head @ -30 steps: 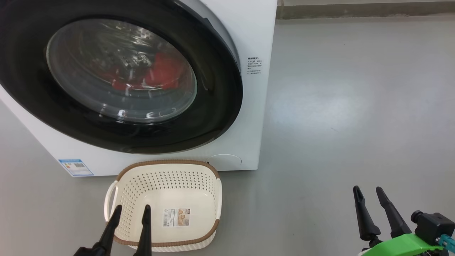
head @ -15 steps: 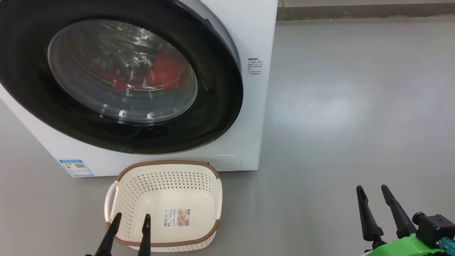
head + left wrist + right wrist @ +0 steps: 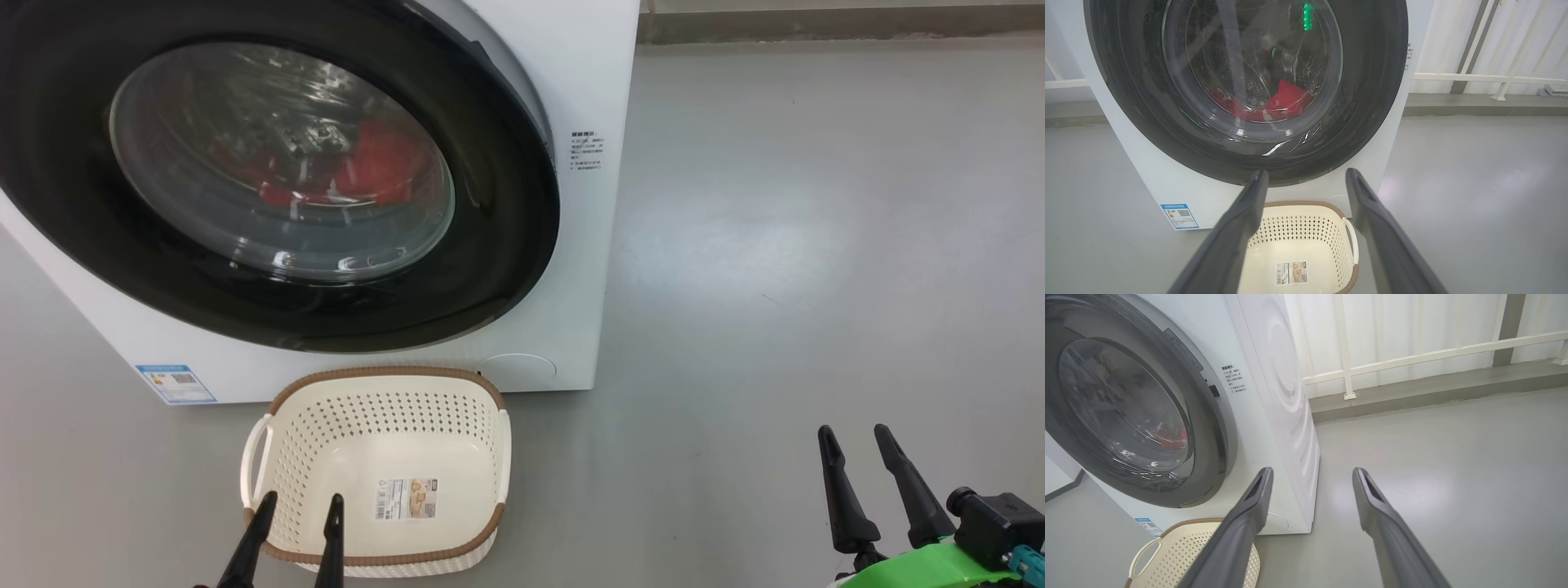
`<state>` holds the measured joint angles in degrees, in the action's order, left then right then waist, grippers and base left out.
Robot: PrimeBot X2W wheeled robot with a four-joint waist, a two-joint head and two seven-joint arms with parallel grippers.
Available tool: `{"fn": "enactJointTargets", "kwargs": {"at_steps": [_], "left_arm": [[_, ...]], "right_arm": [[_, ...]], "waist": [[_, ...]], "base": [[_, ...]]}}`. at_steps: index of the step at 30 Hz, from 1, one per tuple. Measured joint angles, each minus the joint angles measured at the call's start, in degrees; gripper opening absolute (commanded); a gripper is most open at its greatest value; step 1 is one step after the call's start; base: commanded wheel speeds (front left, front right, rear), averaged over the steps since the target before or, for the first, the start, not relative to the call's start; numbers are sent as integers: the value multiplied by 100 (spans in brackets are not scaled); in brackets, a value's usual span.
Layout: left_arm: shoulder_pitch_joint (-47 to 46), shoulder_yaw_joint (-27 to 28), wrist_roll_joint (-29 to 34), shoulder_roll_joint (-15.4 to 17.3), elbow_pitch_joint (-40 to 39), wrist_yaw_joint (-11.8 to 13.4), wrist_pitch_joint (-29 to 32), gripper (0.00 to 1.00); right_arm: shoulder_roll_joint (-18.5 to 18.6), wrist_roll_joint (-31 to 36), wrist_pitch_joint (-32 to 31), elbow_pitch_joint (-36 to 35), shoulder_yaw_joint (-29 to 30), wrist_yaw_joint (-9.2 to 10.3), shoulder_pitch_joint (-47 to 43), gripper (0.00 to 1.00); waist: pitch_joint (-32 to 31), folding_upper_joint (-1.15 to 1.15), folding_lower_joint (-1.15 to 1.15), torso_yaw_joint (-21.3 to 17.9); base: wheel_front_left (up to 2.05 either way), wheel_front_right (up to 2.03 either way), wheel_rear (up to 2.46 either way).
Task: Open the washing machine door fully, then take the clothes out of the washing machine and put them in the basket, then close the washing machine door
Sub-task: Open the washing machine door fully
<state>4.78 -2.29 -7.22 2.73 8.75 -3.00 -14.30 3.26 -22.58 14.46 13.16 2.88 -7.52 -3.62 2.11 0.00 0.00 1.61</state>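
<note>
Large round door (image 3: 506, 245) with glossy black rim and clear bulging glass was noted shut on the big white front-loading washing machine (image 3: 575, 278). Bright red soft fabric clothes (image 3: 384, 167) were seen through the glass, low in the drum. The small cream-white perforated plastic basket (image 3: 384, 373) with brown rim was found on the grey floor (image 3: 775, 245), just before the machine's front. The left tool (image 3: 300, 502) was held released, fingers spread, over the basket's near rim. The right tool (image 3: 853, 433) was likewise held released, over the floor, well apart from the basket.

The left jaws and right jaws gape empty, fingers (image 3: 841, 492) pointing forward.
</note>
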Motion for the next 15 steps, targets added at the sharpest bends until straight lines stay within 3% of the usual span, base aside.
{"fn": "enactJointTargets", "kwargs": {"at_steps": [1, 2, 4, 5, 15], "left_arm": [[0, 0, -2, 0, -1, 0, 0, 100], [-1, 0, -16, 0, -1, 0, 0, 100], [-1, -2, -44, 0, -1, 0, 0, 100], [-2, -4, -45, 0, -1, 0, 0, 100], [-15, -138, -97, -1, -27, -1, 0, 100]], "right_arm": [[-4, -30, 0, -1, -2, 0, 0, 82], [-8, -71, 0, -3, -7, 0, 0, 44], [-12, -171, 0, -5, -32, 0, 1, 19], [-20, -263, 0, -14, -45, 0, 3, 0], [-51, -989, 1, -101, -402, 0, 559, 0]], "waist": [[1, 0, 0, 0], [2, 0, 0, -1], [5, 0, 0, 1], [8, 0, 0, 4], [74, 0, 0, 100]], "base": [[0, 0, 0], [0, 0, 0], [0, 0, 0], [0, 0, 0], [0, 0, 0]]}}
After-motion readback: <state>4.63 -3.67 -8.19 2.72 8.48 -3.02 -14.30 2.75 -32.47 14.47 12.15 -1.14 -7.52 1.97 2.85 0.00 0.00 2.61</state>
